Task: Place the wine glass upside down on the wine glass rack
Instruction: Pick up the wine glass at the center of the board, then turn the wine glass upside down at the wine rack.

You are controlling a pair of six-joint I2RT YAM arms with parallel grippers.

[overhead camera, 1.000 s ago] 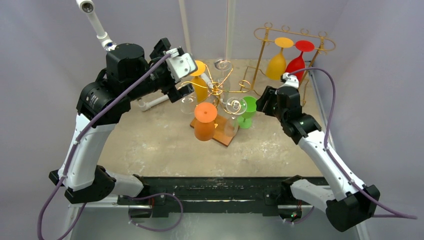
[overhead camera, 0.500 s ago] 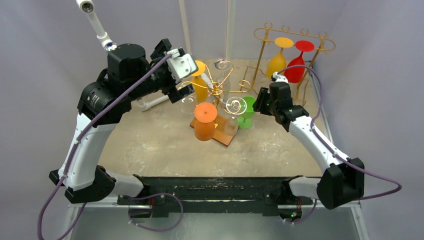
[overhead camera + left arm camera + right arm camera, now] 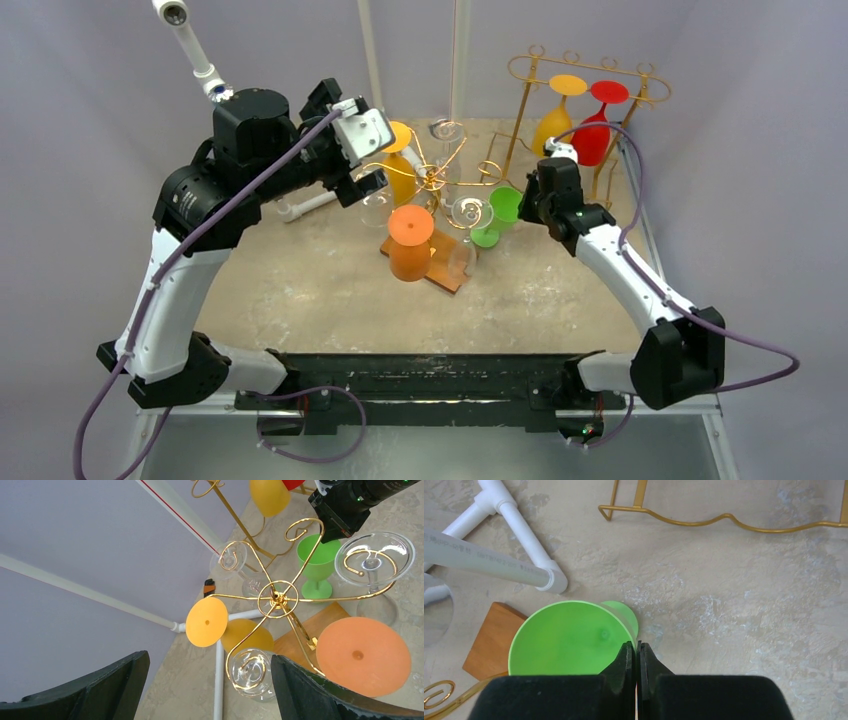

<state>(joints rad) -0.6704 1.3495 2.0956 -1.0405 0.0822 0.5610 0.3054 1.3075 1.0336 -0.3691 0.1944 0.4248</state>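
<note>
The gold spiral wine glass rack (image 3: pixel 432 178) (image 3: pixel 278 599) stands mid-table (image 3: pixel 300 290) on its wooden base (image 3: pixel 445 272) (image 3: pixel 489 640), and everything else sits around it.

The green wine glass (image 3: pixel 497 212) (image 3: pixel 315 562) (image 3: pixel 569 640) is just beside the rack on the right arm's side, mouth up. It is not hung on any hook, and its bowl leans a little toward the right arm (image 3: pixel 600 245). The right jaws are pinched together on the rim of the green bowl, one finger inside it and the other outside. From the wrist view I can't tell whether the foot is touching the table.

The rack's arms already carry glasses hanging foot-up. An orange glass (image 3: pixel 410 245) (image 3: pixel 362 655) hangs on the near side and a yellow glass (image 3: pixel 400 165) (image 3: pixel 206 621) on the left arm's side. Clear glasses hang at the back (image 3: pixel 445 135) (image 3: pixel 232 560), on the near left (image 3: pixel 377 205) (image 3: pixel 250 672) and on the arm next to the green glass (image 3: pixel 468 215) (image 3: pixel 374 560).

The left arm (image 3: pixel 250 140) hovers above and to the left of the rack. The left jaws are spread wide with nothing between them, looking down on the rack's hub.

Behind the rack toward the right wall stands a gold bar rack (image 3: pixel 590 75). A yellow glass (image 3: pixel 553 125) and a red glass (image 3: pixel 593 130) hang upside down from it. A white pipe frame (image 3: pixel 310 205) (image 3: pixel 504 565) lies on the table to the left of the spiral rack.
</note>
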